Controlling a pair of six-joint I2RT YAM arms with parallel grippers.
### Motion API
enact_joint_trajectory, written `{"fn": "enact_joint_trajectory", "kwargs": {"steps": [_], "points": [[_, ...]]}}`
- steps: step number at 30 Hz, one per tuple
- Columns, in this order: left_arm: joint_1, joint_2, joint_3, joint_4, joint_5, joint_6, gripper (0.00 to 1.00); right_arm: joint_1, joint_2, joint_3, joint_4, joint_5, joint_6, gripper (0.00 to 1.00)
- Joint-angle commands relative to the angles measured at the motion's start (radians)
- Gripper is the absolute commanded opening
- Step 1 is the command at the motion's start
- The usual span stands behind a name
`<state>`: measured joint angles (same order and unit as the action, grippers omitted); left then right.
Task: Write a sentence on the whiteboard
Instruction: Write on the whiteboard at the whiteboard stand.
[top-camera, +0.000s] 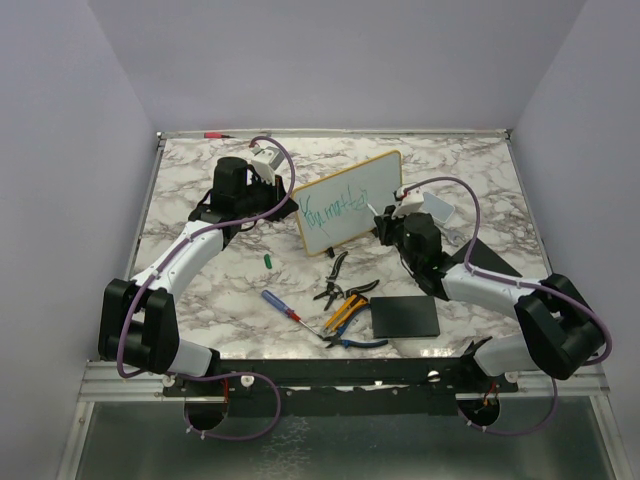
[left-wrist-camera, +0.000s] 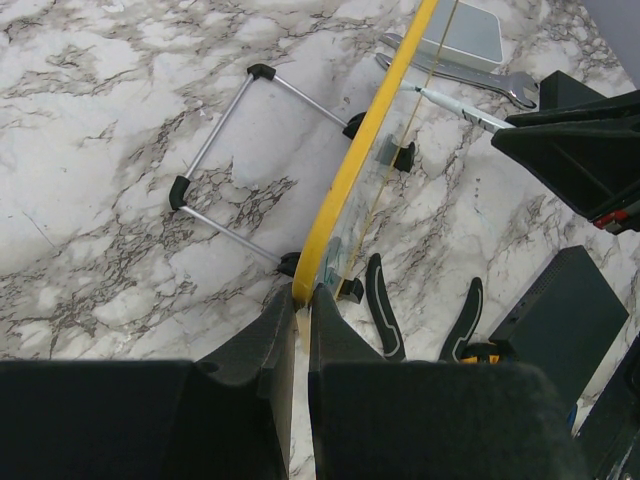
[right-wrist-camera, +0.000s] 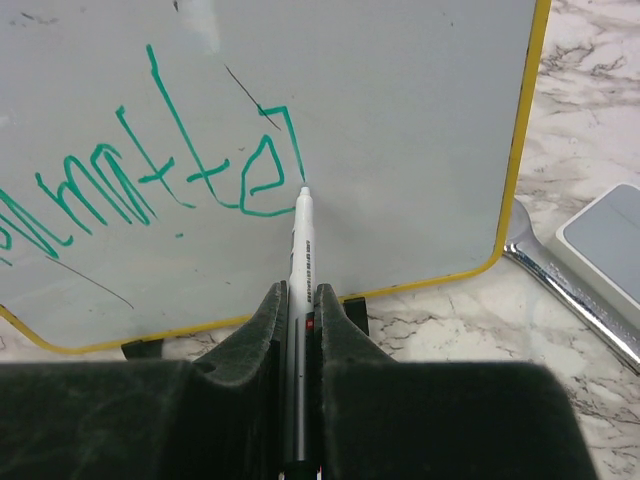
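The whiteboard (top-camera: 352, 197) stands tilted on its dark feet at mid-table, its yellow frame showing edge-on in the left wrist view (left-wrist-camera: 362, 150). The sentence (top-camera: 334, 208) is a teal-green scrawl across its face, large in the right wrist view (right-wrist-camera: 150, 170). My left gripper (top-camera: 289, 204) is shut on the board's frame at its left edge (left-wrist-camera: 302, 296). My right gripper (top-camera: 388, 222) is shut on a white marker (right-wrist-camera: 301, 250). The marker's tip touches the board at the right end of the scrawl. The marker also shows in the left wrist view (left-wrist-camera: 455, 103).
In front of the board lie pliers (top-camera: 338, 270), a blue-handled screwdriver (top-camera: 280, 303), more hand tools (top-camera: 345, 318) and a flat black pad (top-camera: 405, 317). A green cap (top-camera: 268, 259) lies left of them. A grey-blue block (right-wrist-camera: 608, 245) and a wrench (right-wrist-camera: 560, 285) lie right of the board.
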<state>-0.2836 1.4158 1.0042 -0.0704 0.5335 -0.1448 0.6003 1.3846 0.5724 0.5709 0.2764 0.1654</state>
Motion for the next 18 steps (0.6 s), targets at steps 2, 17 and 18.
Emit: {"fn": "enact_joint_trajectory", "kwargs": {"steps": [2, 17, 18], "points": [[-0.003, -0.024, 0.011, -0.002, -0.017, 0.022, 0.04, -0.005, 0.012, 0.061, 0.000, 0.010, -0.031, 0.01], [-0.002, -0.028, 0.008, -0.005, -0.020, 0.023, 0.04, -0.007, 0.014, 0.077, 0.001, 0.069, -0.055, 0.01], [-0.003, -0.028, 0.008, -0.005, -0.020, 0.023, 0.04, -0.008, 0.014, 0.076, 0.001, 0.070, -0.054, 0.01]]}}
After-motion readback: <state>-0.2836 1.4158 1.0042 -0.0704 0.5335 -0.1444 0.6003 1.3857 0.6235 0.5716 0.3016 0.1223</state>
